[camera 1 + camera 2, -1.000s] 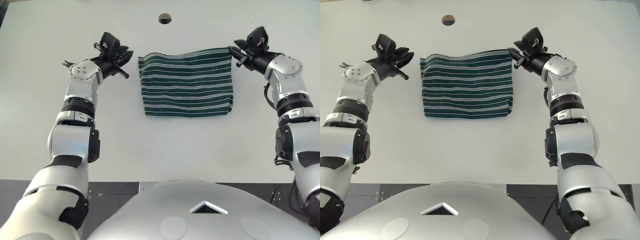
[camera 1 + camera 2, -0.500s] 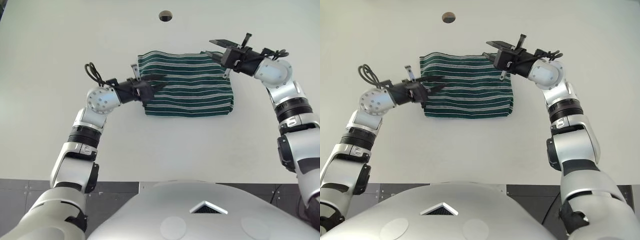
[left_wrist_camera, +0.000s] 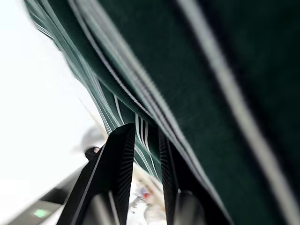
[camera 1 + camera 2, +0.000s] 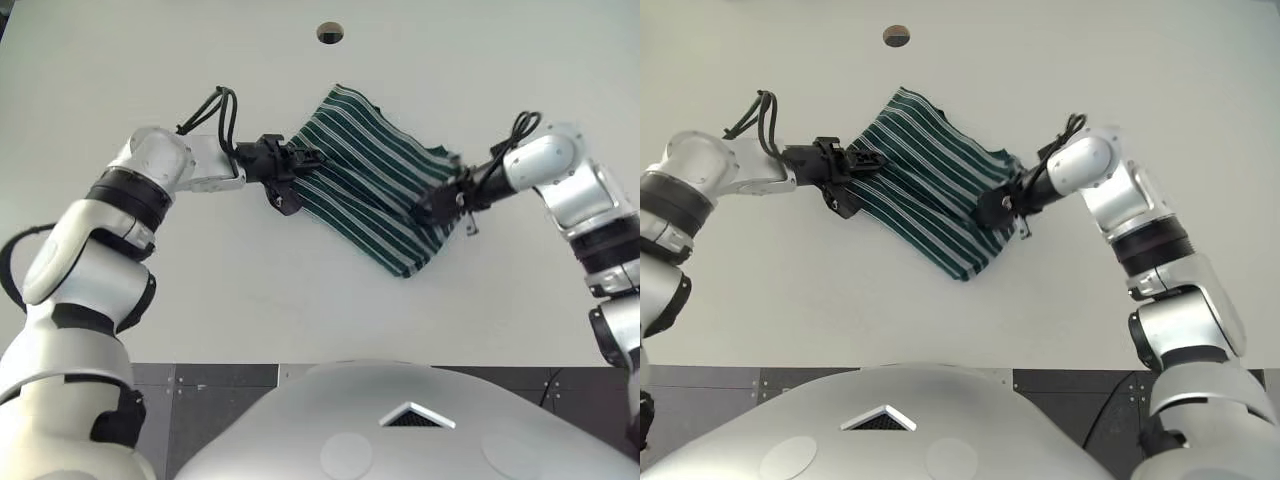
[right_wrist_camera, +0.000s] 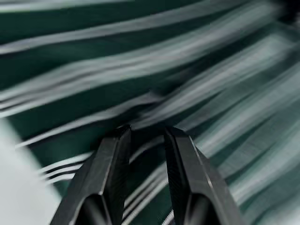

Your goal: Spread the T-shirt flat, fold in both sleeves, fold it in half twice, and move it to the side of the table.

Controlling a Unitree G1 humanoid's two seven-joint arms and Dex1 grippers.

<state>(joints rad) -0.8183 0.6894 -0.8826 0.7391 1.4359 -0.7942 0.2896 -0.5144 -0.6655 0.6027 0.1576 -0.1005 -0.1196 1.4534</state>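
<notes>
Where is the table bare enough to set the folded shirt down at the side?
Bare table lies outside the left arm, outside the right arm, and along the near edge in front of the T-shirt. The middle is crowded: left gripper and right gripper both clamp the T-shirt there.

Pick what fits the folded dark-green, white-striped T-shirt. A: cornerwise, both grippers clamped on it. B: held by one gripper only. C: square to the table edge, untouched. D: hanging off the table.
A: the striped green T-shirt sits cornerwise on the white table, left gripper shut on one side, right gripper on the opposite side.
</notes>
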